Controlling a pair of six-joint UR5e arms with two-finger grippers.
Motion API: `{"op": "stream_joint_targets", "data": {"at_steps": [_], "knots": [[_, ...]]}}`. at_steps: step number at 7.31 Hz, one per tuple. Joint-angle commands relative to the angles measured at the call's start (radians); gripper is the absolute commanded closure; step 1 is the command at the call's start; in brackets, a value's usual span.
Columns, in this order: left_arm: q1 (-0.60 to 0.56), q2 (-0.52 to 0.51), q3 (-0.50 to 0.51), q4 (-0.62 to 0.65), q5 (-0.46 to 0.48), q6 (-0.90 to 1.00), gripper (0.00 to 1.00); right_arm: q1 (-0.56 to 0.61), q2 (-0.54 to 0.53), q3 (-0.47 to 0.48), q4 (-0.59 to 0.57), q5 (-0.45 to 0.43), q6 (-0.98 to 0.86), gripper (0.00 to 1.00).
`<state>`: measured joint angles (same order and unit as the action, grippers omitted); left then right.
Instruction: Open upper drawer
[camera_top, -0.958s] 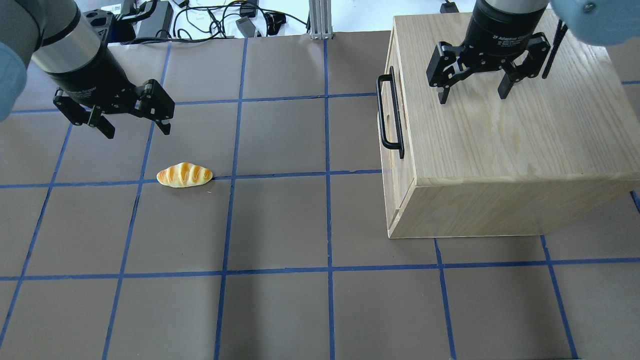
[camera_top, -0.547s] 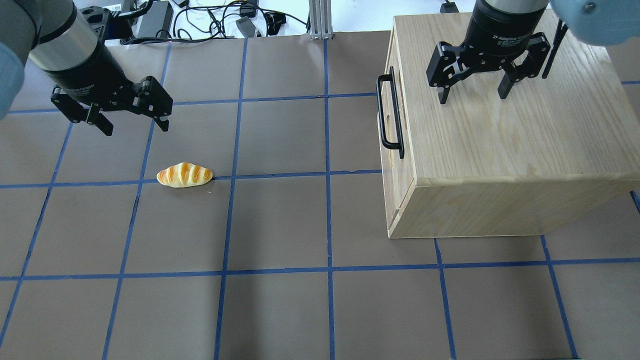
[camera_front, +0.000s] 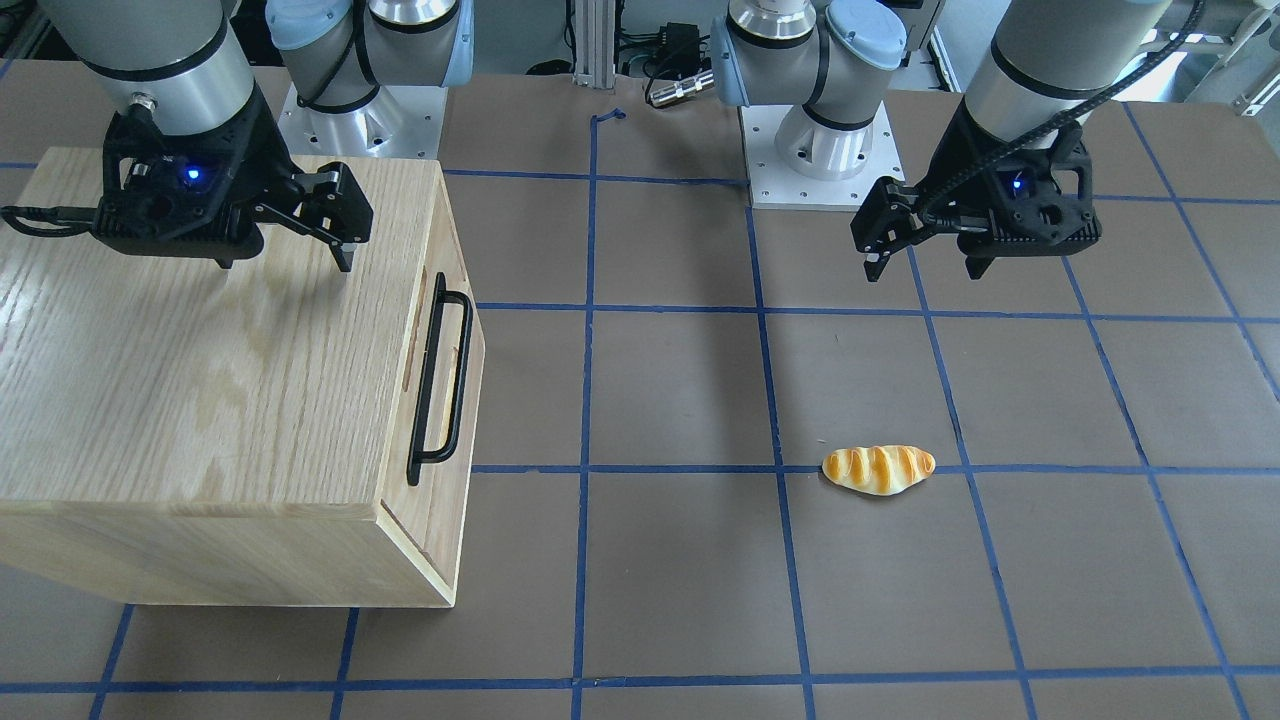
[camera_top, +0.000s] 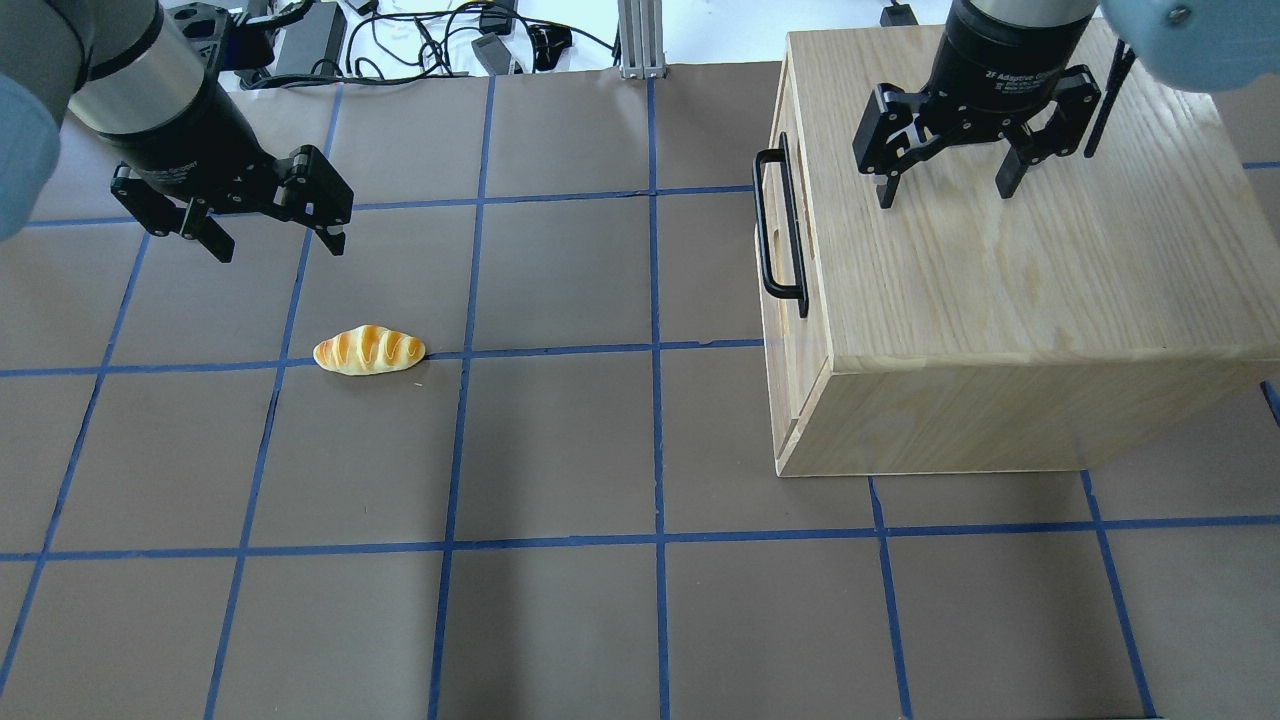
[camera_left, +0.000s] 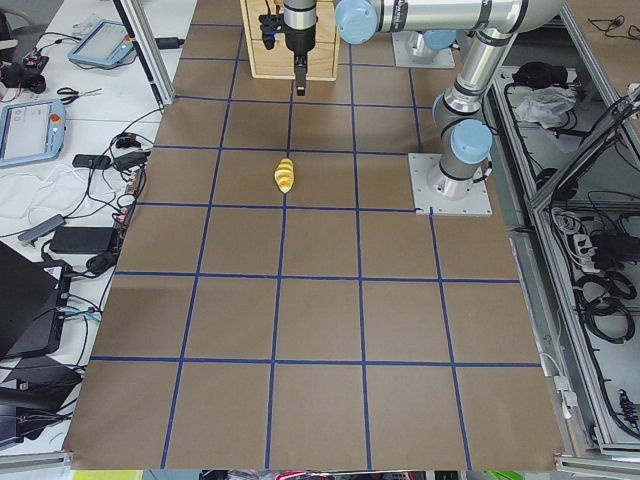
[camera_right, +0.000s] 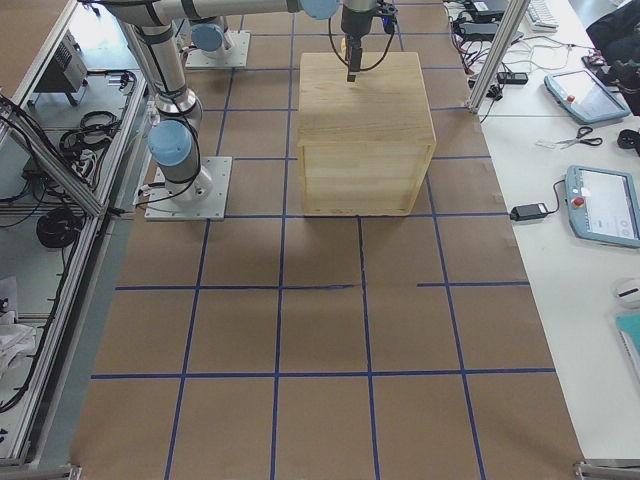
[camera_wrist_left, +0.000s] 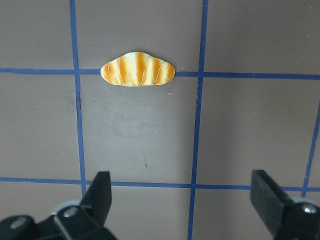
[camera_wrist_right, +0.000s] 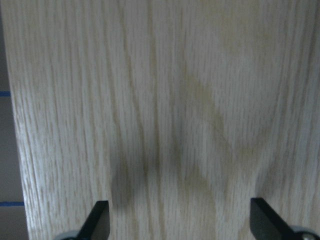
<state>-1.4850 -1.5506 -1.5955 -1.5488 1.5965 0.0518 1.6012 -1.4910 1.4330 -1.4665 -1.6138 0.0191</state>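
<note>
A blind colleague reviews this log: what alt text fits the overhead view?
An oak cabinet sits at right, its upper drawer shut, black handle facing left; the open right gripper hovers over the cabinet top. At left, the open left gripper hangs above the table near a bread roll.

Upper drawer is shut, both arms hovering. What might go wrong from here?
The right gripper hangs, jaws open, over the cabinet top, away from the handle; a straight descent would hit wood. Nothing visibly anchors the cabinet, so pulling may drag it instead of sliding the upper drawer out. The left gripper, if it crosses, might knock the bread roll.
</note>
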Motion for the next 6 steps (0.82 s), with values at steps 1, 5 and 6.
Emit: {"op": "stream_joint_targets", "data": {"at_steps": [1, 5, 6], "knots": [[-0.03, -0.014, 0.021, 0.025, -0.022, -0.033, 0.0, 0.0, 0.0, 0.0, 0.0, 0.0, 0.001, 0.0], [-0.225, -0.091, 0.069, 0.142, -0.161, -0.214, 0.0, 0.0, 0.0, 0.0, 0.0, 0.0, 0.001, 0.0], [-0.241, -0.124, 0.066, 0.227, -0.209, -0.272, 0.0, 0.0, 0.0, 0.001, 0.0, 0.0, -0.001, 0.0]]}}
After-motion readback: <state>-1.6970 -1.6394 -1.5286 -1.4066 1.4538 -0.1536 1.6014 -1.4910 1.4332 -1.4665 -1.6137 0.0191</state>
